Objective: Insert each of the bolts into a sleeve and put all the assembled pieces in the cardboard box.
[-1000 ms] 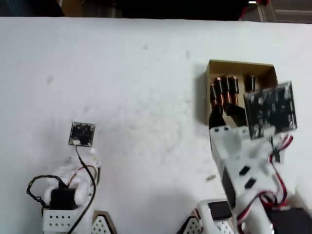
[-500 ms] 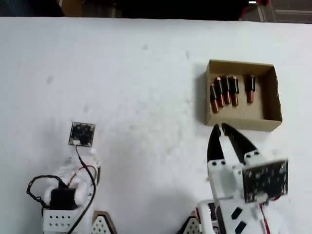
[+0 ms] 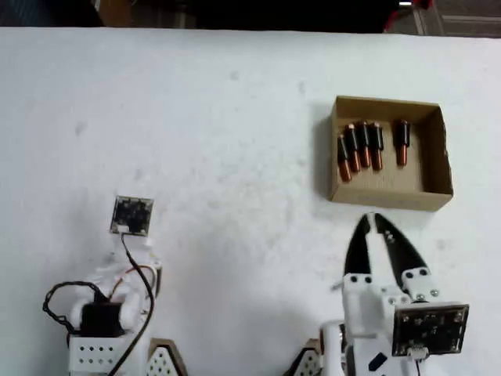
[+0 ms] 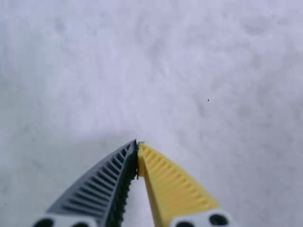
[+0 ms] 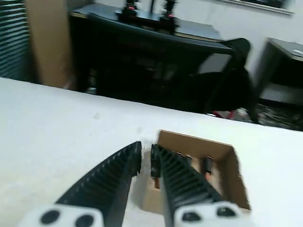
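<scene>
- Assembled pieces [image 3: 360,149], five in all, each dark at one end and coppery at the other, lie inside the cardboard box [image 3: 389,197]. The box sits on the table [image 3: 235,117] just beyond the tips of the right claw [image 3: 373,221].
- Four of them lie side by side in a close row almost straight ahead of that claw's tips. The fifth lies apart from the row, ahead and a little to the claw's right.
- Their long axes run roughly away from the claw, in line with its fingers, so it faces their ends rather than their sides.
- The right claw sits short of the box's near wall and does not touch it. Its fingers are nearly together, with only a thin slit between the tips, and it holds nothing.
- The left claw [image 4: 137,145] has its fingertips pressed together over the table and grips nothing. The box lies well off to its right, so the right arm is by far the nearer.
- Every piece in sight is already assembled and boxed, so the task looks finished or very nearly so.
- If a piece needed shifting, the right claw would likely have to open, clear the near wall and grip across the piece's long axis.
</scene>
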